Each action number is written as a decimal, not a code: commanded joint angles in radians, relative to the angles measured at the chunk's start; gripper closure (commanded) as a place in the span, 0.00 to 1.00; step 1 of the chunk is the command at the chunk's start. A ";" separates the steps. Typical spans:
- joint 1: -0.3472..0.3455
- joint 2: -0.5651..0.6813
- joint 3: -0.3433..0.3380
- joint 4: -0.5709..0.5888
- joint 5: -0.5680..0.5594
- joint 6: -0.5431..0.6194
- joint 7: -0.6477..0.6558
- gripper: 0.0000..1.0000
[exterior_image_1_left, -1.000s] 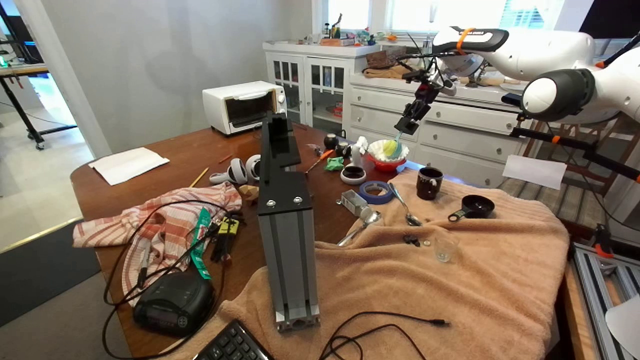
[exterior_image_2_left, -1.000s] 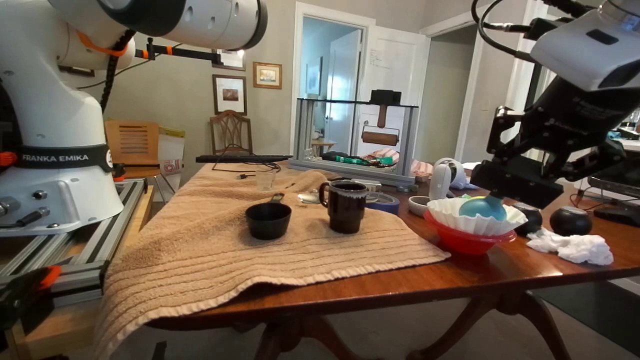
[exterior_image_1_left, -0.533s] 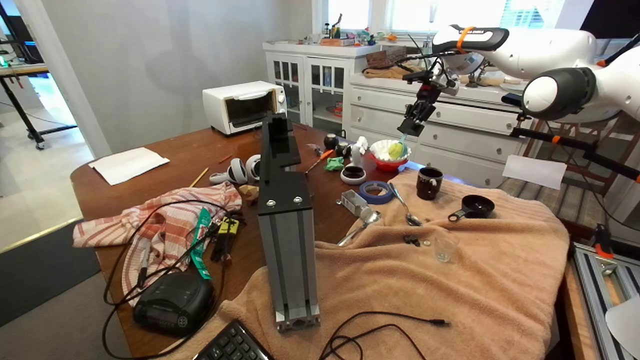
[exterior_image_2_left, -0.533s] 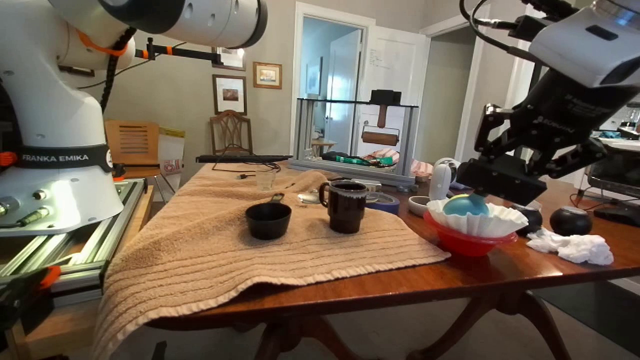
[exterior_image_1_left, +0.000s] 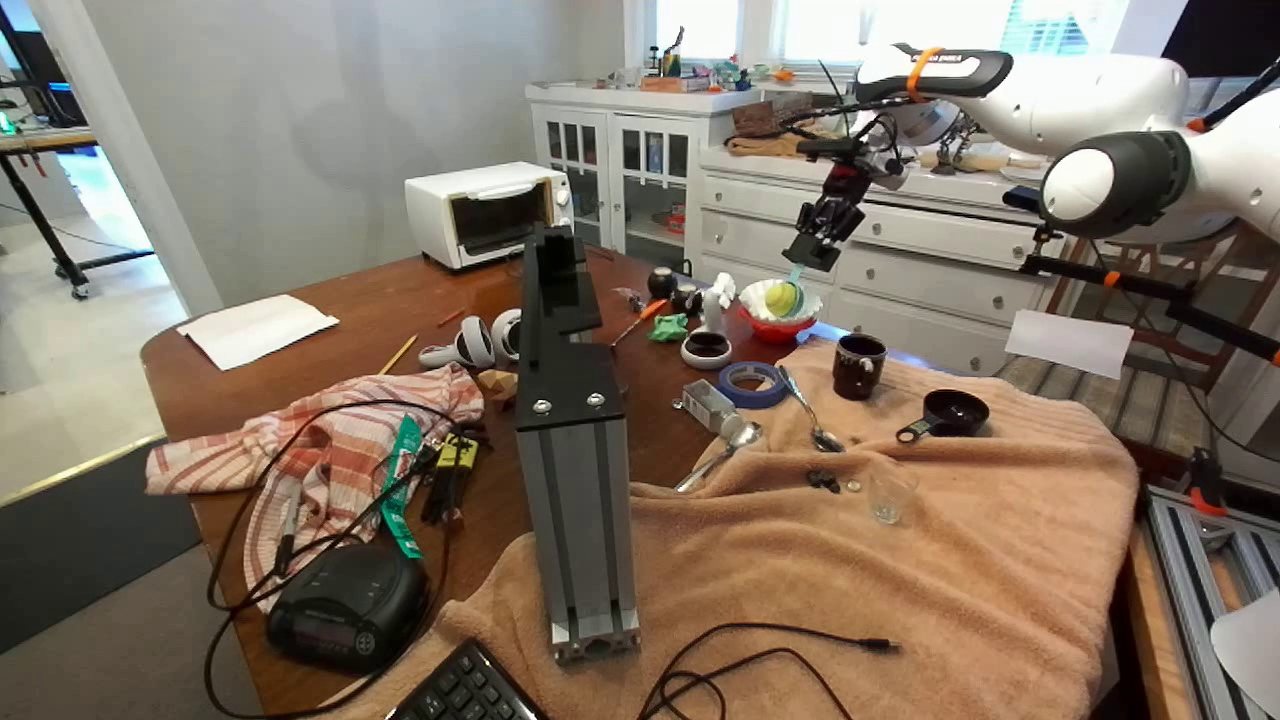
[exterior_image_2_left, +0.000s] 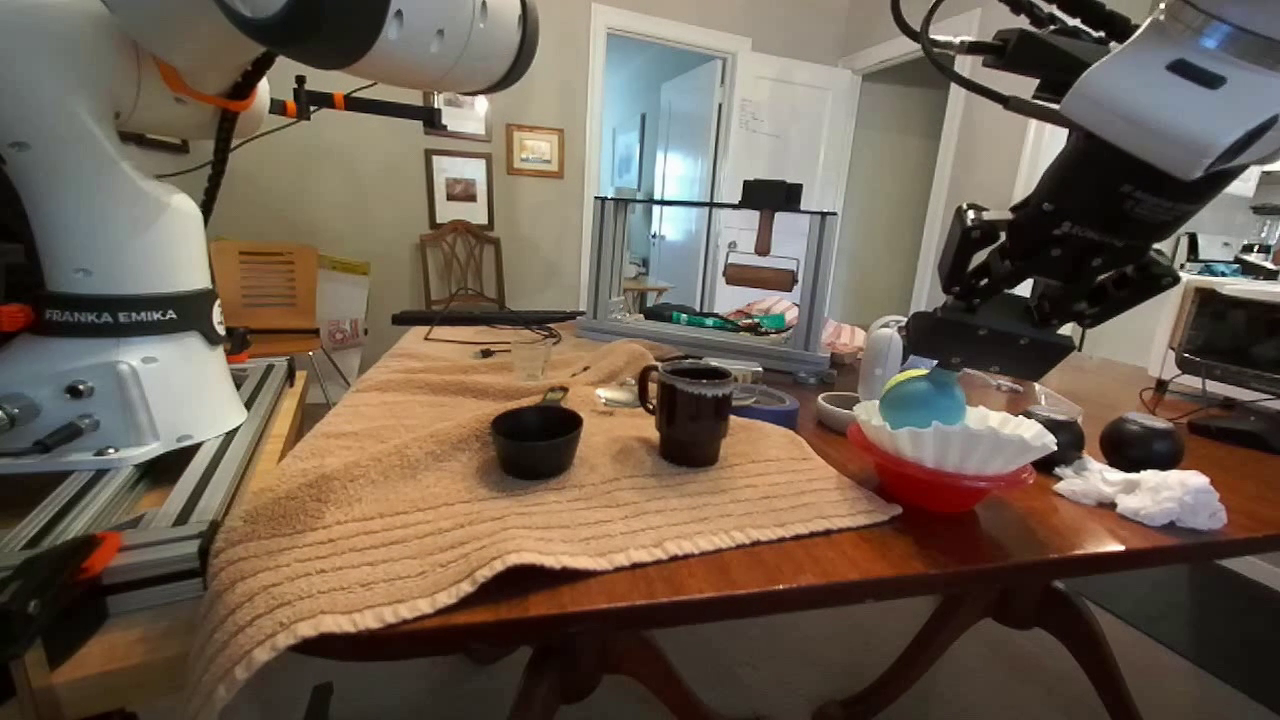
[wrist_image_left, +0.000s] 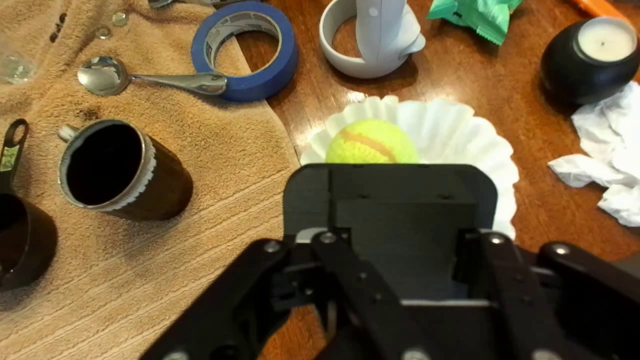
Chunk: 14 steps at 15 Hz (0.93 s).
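Observation:
My gripper (wrist_image_left: 407, 240) is holding a black block (exterior_image_2_left: 990, 345) with a rounded back plate. A light-blue handle comes out under the block and runs to a teal ladle-like cup (exterior_image_2_left: 922, 402). A yellow-green tennis ball (wrist_image_left: 372, 142) sits against the cup's open side; it also shows in an exterior view (exterior_image_1_left: 783, 298). In the wrist view the block hides the cup and part of the ball. Cup and ball are at the top of a white pleated paper filter (wrist_image_left: 450, 130), which lies in a red bowl (exterior_image_2_left: 935, 487). Whether the ball touches the filter I cannot tell.
On the tan towel (exterior_image_2_left: 420, 530) stand a dark mug (exterior_image_2_left: 692, 415) and a black measuring cup (exterior_image_2_left: 537, 442). Blue tape (wrist_image_left: 285, 55), a white controller (wrist_image_left: 382, 30), a black candle holder (wrist_image_left: 575, 65) and crumpled paper (wrist_image_left: 607, 155) surround the bowl. A metal rack (exterior_image_1_left: 580, 500) holds a roller (exterior_image_2_left: 762, 275).
In an exterior view the gripper, block and cup have shifted left and slightly up. The cup now sits higher above the filter, and more of the yellow ball shows beside it. The bowl stays put.

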 joint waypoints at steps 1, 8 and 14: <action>0.016 0.012 0.010 0.020 -0.004 0.038 -0.095 0.78; 0.044 0.012 0.005 0.021 -0.008 0.147 -0.193 0.78; 0.051 -0.024 -0.032 -0.010 -0.052 0.191 -0.214 0.78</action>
